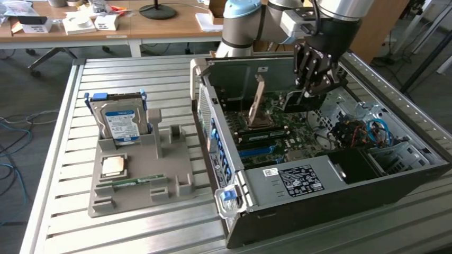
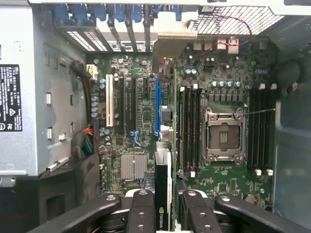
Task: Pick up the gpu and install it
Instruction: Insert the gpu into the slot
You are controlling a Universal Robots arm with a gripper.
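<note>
My gripper [image 1: 316, 91] hangs inside the open computer case [image 1: 339, 211], above the motherboard [image 1: 282, 132]. In the wrist view the gripper [image 2: 164, 206] is shut on the gpu [image 2: 163, 194], seen edge-on: a thin black card with a green logo, gripped between black fingers [image 2: 141, 208]. Its pale metal bracket [image 2: 171, 31] points toward the case's rear slot openings. The card hangs upright just beside the blue expansion slot [image 2: 157, 104] and above the board; whether it touches the slot is unclear.
An empty CPU socket [image 2: 223, 136] and memory sticks [image 2: 189, 126] lie beside the card. Cables [image 1: 353, 132] crowd the case's right end in the outside view. Outside, a grey fixture [image 1: 169, 174] holds a hard drive [image 1: 121, 121], a chip [image 1: 113, 165] and a memory stick [image 1: 134, 182].
</note>
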